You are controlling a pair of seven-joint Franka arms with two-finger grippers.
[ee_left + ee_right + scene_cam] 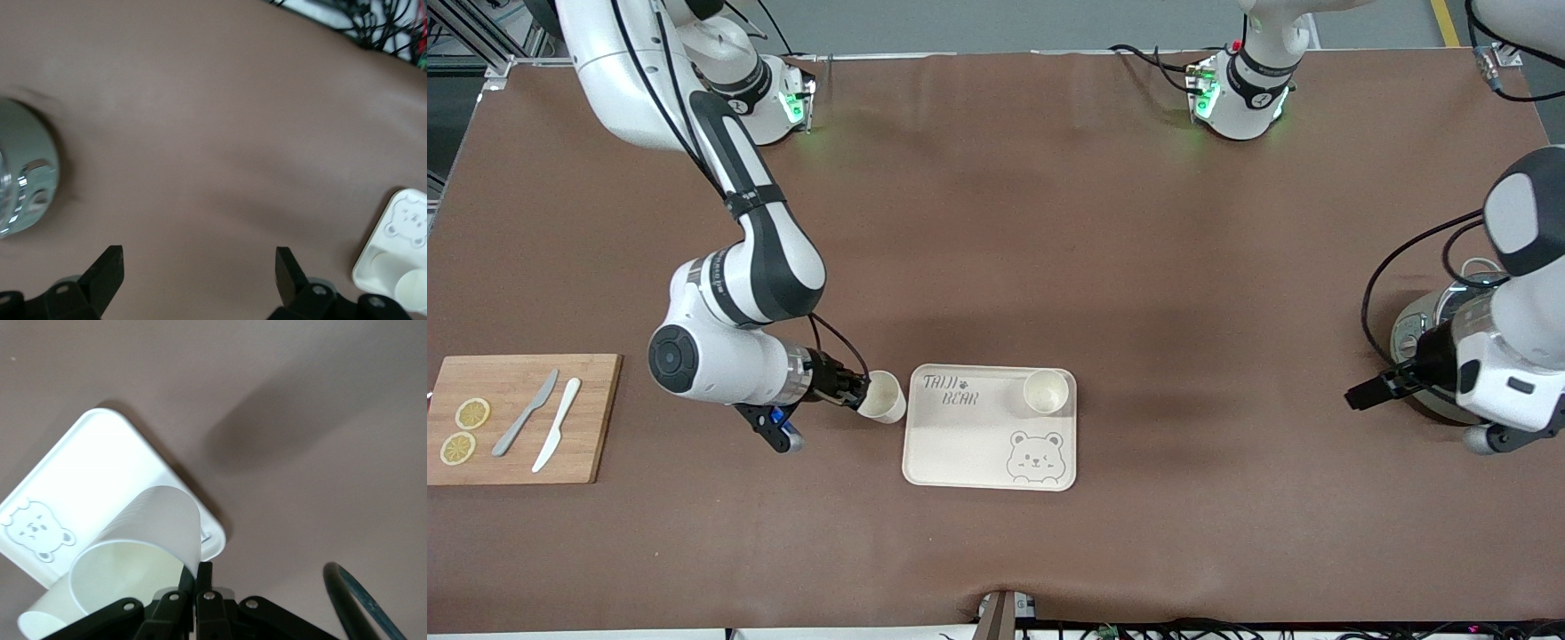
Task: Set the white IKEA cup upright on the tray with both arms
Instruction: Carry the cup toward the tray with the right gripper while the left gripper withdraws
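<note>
Right pincer [860,392] grips tilted cup [884,396] beside tray [960,444]; base hidden.

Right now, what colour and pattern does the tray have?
The tray is cream, with a grey bear face and "BEAR" lettering. The front view shows it best.

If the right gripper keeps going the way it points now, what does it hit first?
Probably the tray: the right gripper, shut on a tilted white cup, points at the tray's near edge. Height is unclear, so it might pass above.

A cream tray [960,444] carries a grey bear face and grey lettering. Both cups [884,396] [1046,391] are white, the worktop [1049,222] brown, the board [591,427] pale wood with yellow lemon slices [472,413].
</note>
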